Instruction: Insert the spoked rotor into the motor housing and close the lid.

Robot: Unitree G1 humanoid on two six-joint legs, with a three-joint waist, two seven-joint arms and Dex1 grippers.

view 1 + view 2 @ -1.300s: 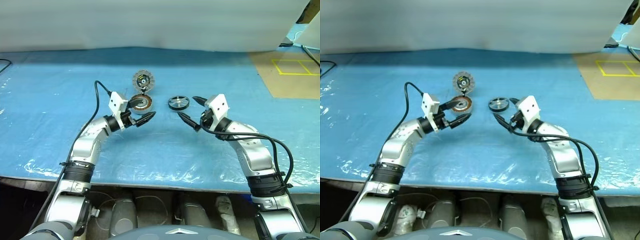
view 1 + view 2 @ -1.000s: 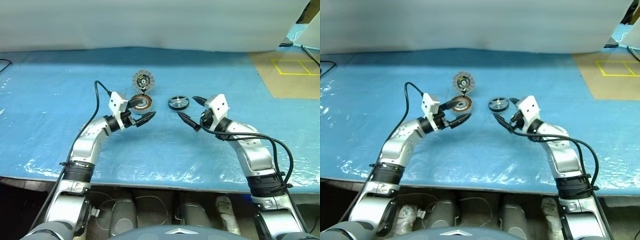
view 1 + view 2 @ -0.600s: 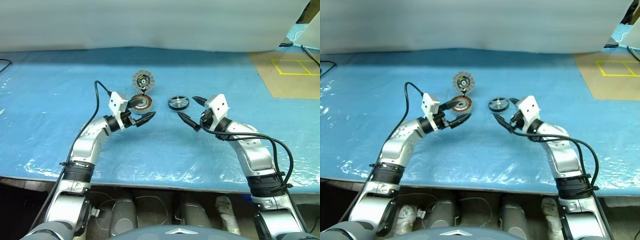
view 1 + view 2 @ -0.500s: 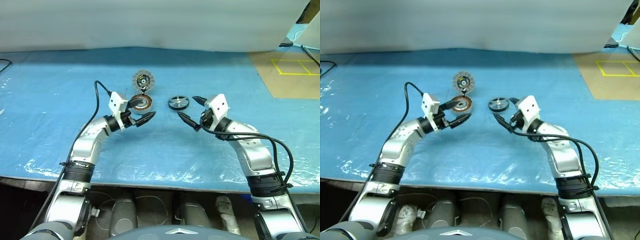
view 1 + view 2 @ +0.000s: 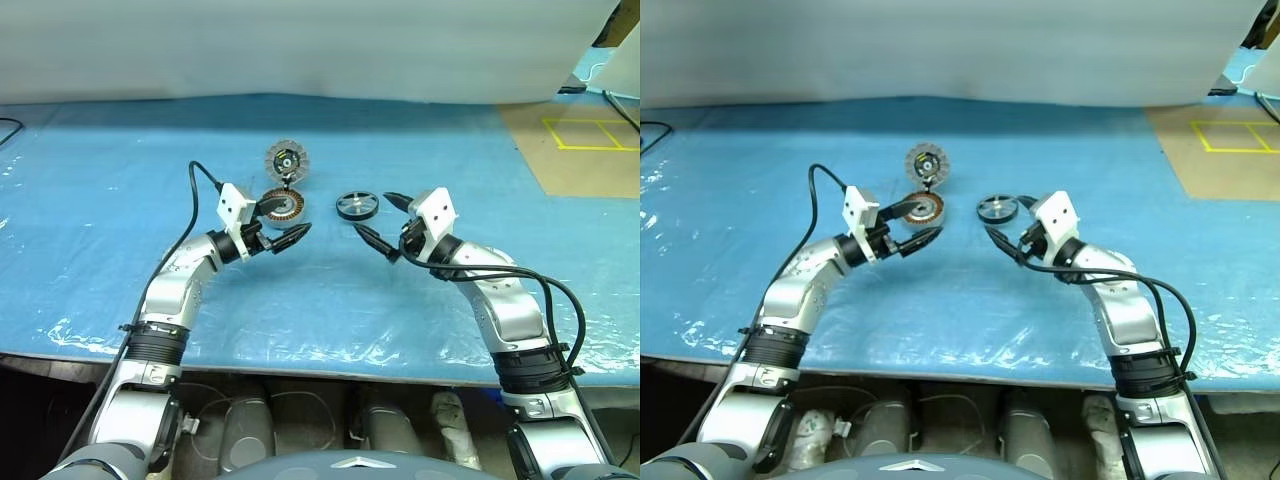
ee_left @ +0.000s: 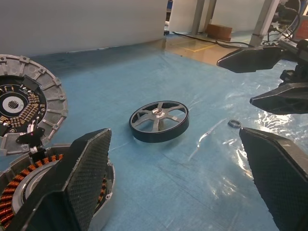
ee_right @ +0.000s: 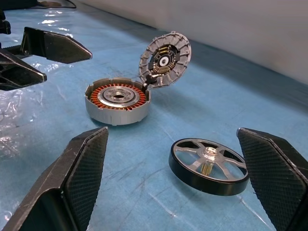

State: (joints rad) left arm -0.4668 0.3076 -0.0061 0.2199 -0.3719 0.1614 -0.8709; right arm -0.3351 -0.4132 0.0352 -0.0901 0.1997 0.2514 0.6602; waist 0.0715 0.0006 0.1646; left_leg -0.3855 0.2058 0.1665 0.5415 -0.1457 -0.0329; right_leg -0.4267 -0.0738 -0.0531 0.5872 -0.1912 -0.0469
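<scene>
The spoked rotor [image 5: 357, 206] lies flat on the blue sheet, just beyond and left of the right gripper [image 5: 379, 221], which is nearer to it. The motor housing [image 5: 283, 207] is located further left, beside the left gripper [image 5: 282, 224]. Both grippers are released and empty.

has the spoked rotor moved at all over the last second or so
No. The spoked rotor lies flat on the blue sheet, at the same spot to the right of the motor housing as before, untouched by either gripper.
</scene>
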